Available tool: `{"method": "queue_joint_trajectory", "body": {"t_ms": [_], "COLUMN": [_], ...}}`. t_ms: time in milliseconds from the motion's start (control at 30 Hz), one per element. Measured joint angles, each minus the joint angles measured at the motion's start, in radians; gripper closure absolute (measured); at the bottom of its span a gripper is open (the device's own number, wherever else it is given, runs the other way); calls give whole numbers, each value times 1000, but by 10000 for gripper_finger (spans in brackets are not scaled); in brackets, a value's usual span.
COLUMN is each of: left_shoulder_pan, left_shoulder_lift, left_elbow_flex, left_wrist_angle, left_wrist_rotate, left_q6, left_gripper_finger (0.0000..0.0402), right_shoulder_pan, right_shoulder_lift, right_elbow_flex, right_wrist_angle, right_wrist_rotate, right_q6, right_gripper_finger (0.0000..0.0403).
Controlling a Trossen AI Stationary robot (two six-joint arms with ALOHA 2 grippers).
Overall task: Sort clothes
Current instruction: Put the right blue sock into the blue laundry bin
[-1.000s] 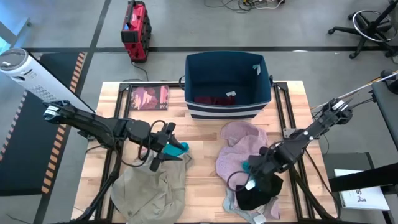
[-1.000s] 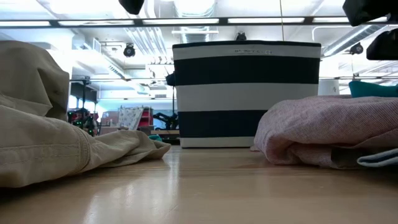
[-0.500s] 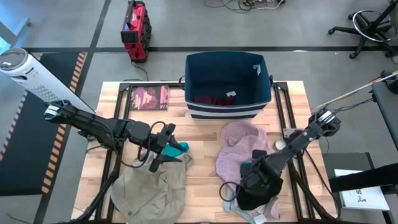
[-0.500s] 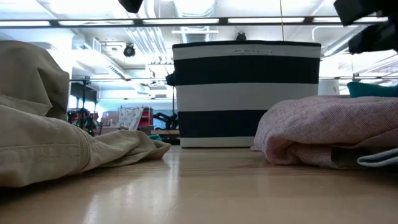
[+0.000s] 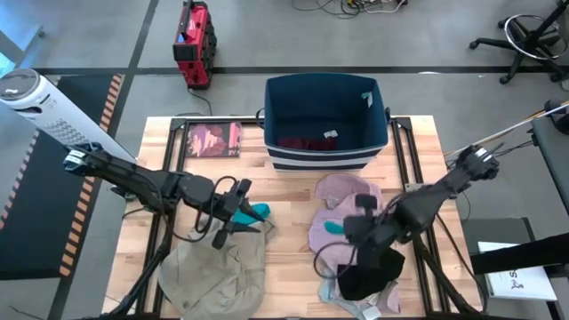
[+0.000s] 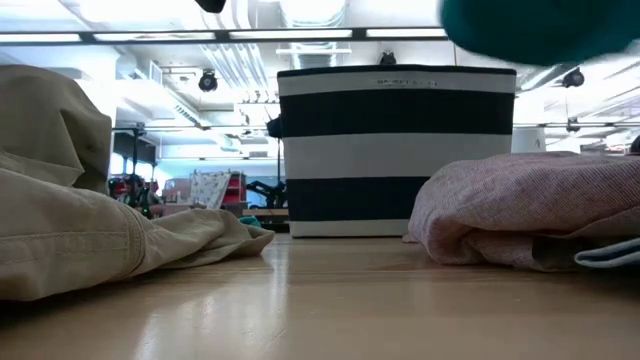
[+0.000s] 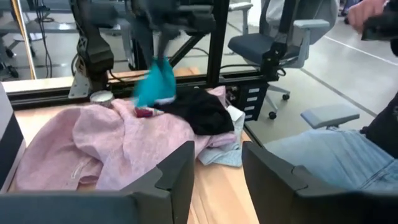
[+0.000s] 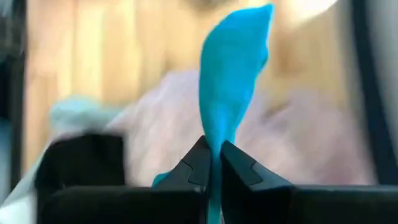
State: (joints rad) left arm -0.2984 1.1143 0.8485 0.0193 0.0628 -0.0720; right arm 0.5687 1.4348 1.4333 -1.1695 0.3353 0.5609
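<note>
My right gripper (image 5: 345, 228) is shut on a small teal piece (image 5: 332, 228) above the mauve-pink garment (image 5: 348, 206). The teal piece also shows high up in the low view (image 6: 540, 25). A black garment (image 5: 366, 271) lies on a grey one (image 5: 331, 290) at the near right. My left gripper (image 5: 233, 215) hovers open over the far edge of the beige garment (image 5: 213, 271). A second teal piece (image 5: 258, 212) lies beside its fingers; whether they touch it, I cannot tell. My right gripper pinches one end of the small teal piece (image 8: 211, 146) between its two fingertips. The piece hangs below the gripper (image 7: 155, 84), lifted clear of the mauve-pink garment.
A navy and white striped bin (image 5: 324, 158) stands at the far middle with maroon cloth inside. A dark-red booklet (image 5: 213, 140) lies at the far left. A person in jeans (image 7: 329, 155) sits beyond the table's near edge. Bare wood shows between the two piles.
My right gripper has shut on the small teal piece beside the black garment. It has gone up and toward the far edge with the piece, which now hangs clear above the mauve-pink garment.
</note>
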Motion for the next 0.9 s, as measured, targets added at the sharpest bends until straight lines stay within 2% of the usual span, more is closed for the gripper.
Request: {"method": "queue_joint_trajectory", "body": {"t_ms": [233, 367, 500, 600, 800, 900], "left_shoulder_pan": [-4, -5, -10, -11, -24, -41], "left_shoulder_lift": [-1, -1, -1, -2, -2, -2], "left_elbow_flex": [35, 43, 54, 55, 55, 55], "left_wrist_angle": [-35, -45, -58, -67, -138, -166], "left_wrist_rotate": [0, 0, 0, 0, 1, 1], "left_q6": [-16, -16, -16, -17, -72, -105], "left_gripper_finger": [266, 239, 207, 184, 152, 145], "right_shoulder_pan": [-107, -221, -367, -492, -744, -839], "right_shoulder_lift": [-98, -142, -161, -165, -137, -102], "right_elbow_flex": [97, 114, 114, 114, 114, 112], "right_wrist_angle": [16, 156, 354, 468, 526, 524], "right_wrist_rotate": [303, 394, 387, 326, 161, 155], "right_q6": [-189, -378, -609, -727, -803, -806], "right_gripper_finger": [402, 403, 403, 403, 403, 403]}}
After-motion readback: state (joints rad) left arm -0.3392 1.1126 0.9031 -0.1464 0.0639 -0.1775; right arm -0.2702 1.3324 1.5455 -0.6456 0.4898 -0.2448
